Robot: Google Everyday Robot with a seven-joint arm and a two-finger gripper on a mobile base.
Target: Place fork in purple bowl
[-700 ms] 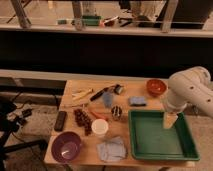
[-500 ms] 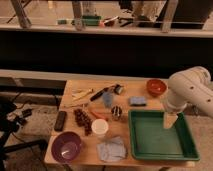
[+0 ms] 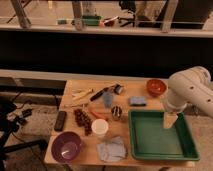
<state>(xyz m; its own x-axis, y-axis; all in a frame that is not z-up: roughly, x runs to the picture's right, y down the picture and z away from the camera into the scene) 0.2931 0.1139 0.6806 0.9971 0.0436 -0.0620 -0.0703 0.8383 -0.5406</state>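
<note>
Nothing has moved since a moment ago: the gripper (image 3: 170,120) hangs over the green tray (image 3: 150,137).
Well left of the tray sits the purple bowl (image 3: 67,146). Behind it lies a thin utensil (image 3: 75,105), probably the fork: light, stiff, slippery, best pinched mid-handle. Whether the gripper is open, I can't tell.

A: Bowls?
B: Purple bowl (image 3: 67,146), glossy, lilac inside; smaller bowl (image 3: 156,87), orange-red.
A: Remainder?
B: Tray (image 3: 155,141), green; cup (image 3: 100,127), white; cloth (image 3: 112,148), grey-blue; table (image 3: 150,107), light wood; arm (image 3: 190,90), off-white; gripper (image 3: 170,120), pale tan, above the tray.
</note>
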